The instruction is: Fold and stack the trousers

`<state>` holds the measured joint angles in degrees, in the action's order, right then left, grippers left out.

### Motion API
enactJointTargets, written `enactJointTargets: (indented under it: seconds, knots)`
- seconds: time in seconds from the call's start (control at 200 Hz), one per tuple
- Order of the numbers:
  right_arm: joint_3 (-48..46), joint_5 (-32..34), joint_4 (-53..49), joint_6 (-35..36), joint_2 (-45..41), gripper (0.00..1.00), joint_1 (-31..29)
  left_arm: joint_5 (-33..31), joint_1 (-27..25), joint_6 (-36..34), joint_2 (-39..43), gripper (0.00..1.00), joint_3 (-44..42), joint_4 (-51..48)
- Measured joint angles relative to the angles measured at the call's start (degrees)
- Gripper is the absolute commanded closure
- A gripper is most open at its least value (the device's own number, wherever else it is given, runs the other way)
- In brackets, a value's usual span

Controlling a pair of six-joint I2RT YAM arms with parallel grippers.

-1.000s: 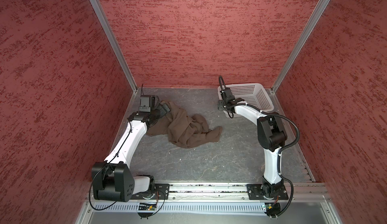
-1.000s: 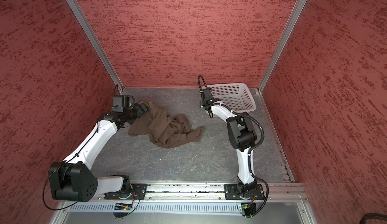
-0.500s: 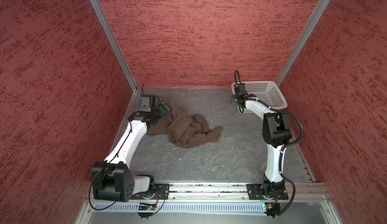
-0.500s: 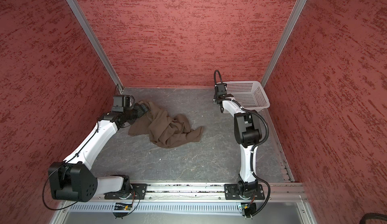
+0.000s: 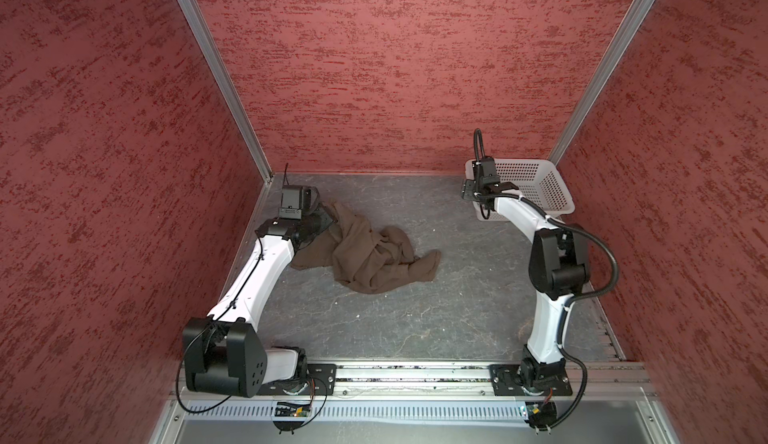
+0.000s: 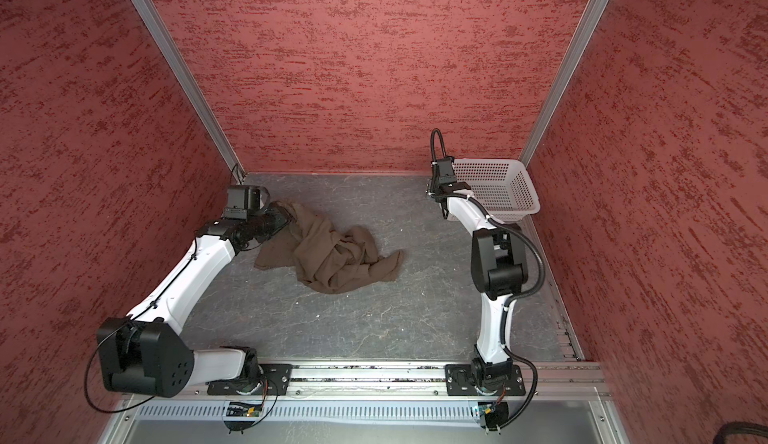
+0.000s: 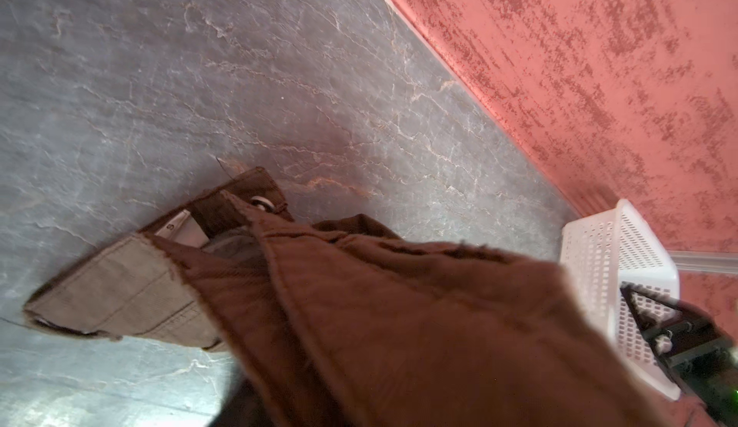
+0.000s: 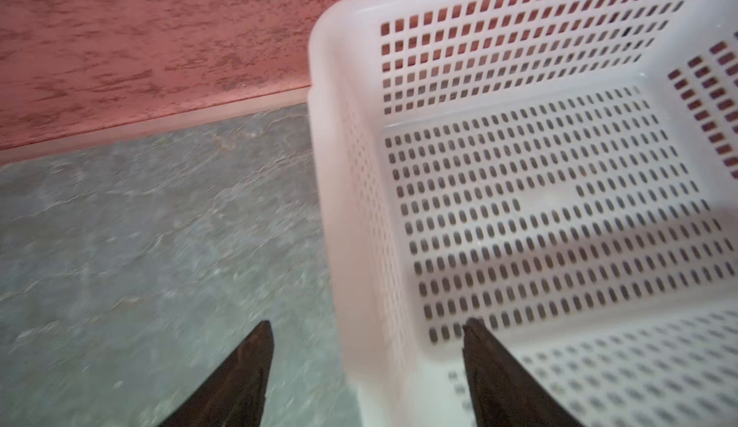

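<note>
On the grey table (image 5: 415, 321), far left, we see the trousers (image 5: 365, 255): dark brown, matte, crumpled in a heap. The white basket's (image 5: 552, 184) wall runs between the right gripper's (image 8: 367, 323) parted jaws. The left gripper (image 5: 327, 217) is at the trousers' far end (jaws hidden under cloth, so we cannot tell). A pale button (image 7: 261, 202) shows on the waistband.

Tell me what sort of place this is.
Probably a robot test cell, not a home: the left arm and right arm bolted to a metal rail, red panels boxing in the table, with trousers and a basket laid out.
</note>
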<state>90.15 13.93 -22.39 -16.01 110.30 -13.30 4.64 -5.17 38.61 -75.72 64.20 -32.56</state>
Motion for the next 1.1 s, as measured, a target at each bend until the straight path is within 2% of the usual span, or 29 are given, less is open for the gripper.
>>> enactJointTargets:
  seconds: [0.06, 0.12, 0.15, 0.321, 0.446, 0.556, 0.636, 0.656, 0.706, 0.771, 0.776, 0.797, 0.952, 1.097]
  knots:
    - [-3.85, -0.42, 1.18, -0.26, -6.36, 0.22, -3.28, -0.07, -0.02, -0.15, 0.37, 0.77, 0.11, -0.09]
    - [-6.51, -1.57, 3.02, -1.01, -11.52, 0.22, -6.27, -0.04, -0.04, -0.74, 0.72, 0.9, 0.11, -0.42]
    - [-7.85, -2.32, 4.0, -1.42, -13.79, 0.22, -8.04, 0.07, -0.04, -0.96, 0.87, 1.0, 0.11, -0.57]
    - [-18.47, -5.64, 10.19, -2.62, -20.2, 0.22, -17.9, 0.92, -0.26, -1.38, 1.11, 1.0, 1.95, -2.47]
    - [-28.13, -10.03, 13.97, -3.52, -18.86, 0.22, -23.47, 2.84, -0.7, -2.91, 1.11, 1.0, 5.6, -3.54]
    - [-31.91, -14.16, 16.74, -4.79, -14.71, 0.23, -25.9, 4.96, -1.03, -4.0, 1.11, 1.0, 8.59, -4.0]
    - [-32.0, -17.0, 19.87, -5.99, -10.8, 0.36, -26.32, 5.95, -1.27, -4.66, 1.18, 1.0, 10.36, -4.96]
    - [-31.95, -17.7, 20.85, -6.62, -9.81, 0.43, -26.32, 6.1, -1.29, -4.79, 1.2, 1.0, 10.78, -5.25]
    - [-31.74, -19.02, 22.58, -7.1, -7.85, 0.7, -26.32, 6.4, -1.33, -5.05, 1.36, 1.0, 11.69, -6.12]
    - [-31.26, -20.33, 24.06, -7.96, -5.64, 0.91, -26.23, 6.6, -1.36, -5.33, 1.66, 1.0, 12.83, -7.3]
    - [-31.21, -20.39, 24.13, -8.0, -5.55, 0.95, -26.21, 6.62, -1.33, -5.44, 1.7, 1.0, 12.94, -7.43]
    - [-30.82, -20.68, 24.28, -8.09, -5.05, 1.0, -26.12, 6.67, -1.33, -5.55, 1.84, 1.0, 13.35, -7.85]
    - [-26.23, -22.05, 23.15, -8.0, -4.33, 1.0, -24.02, 6.71, -1.33, -6.56, 1.99, 1.0, 17.88, -11.61]
    - [-21.35, -22.4, 21.51, -6.99, -7.69, 1.0, -18.12, 8.07, -1.31, -7.21, 0.48, 1.0, 25.03, -14.05]
